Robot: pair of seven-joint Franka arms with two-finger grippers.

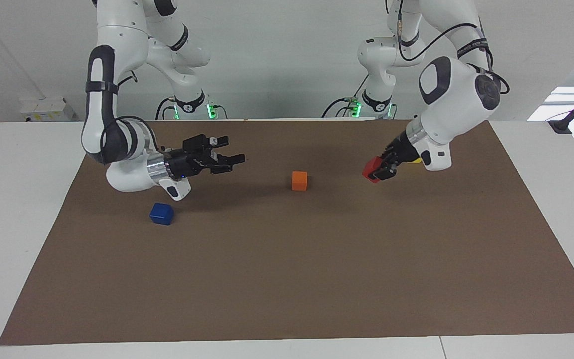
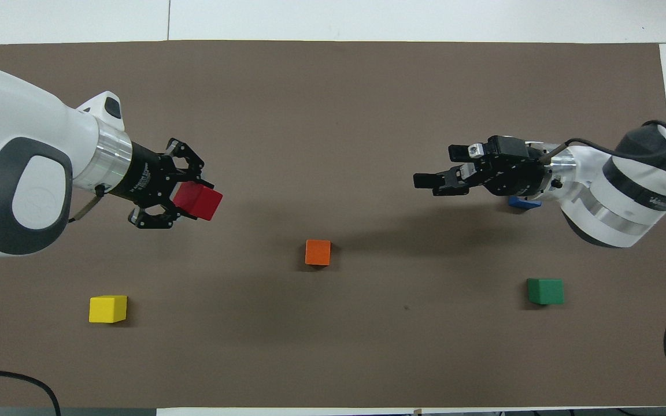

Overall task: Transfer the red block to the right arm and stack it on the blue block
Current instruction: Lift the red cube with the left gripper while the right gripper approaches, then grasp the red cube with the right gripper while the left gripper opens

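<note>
On the brown mat [image 2: 333,358] covering the tabletop [image 1: 18,209], nearest the robots, I see the yellow block [image 2: 107,308] at the left arm's end and the green block [image 2: 545,290] at the right arm's end. The orange block [image 1: 299,180] sits mid-mat, slightly farther out. Over the mat farther out than the orange and yellow blocks, I have the left tool [image 1: 379,171] raised, its fingers clamped on the red block [image 1: 370,169], which hangs clear of the surface and tilted. The right tool [image 1: 224,158] is held level in the air, pointing toward the left arm, fingers spread wide with nothing between them. The blue block [image 1: 161,213] rests on the mat under the right arm's wrist, farther from the robots than the green block.
</note>
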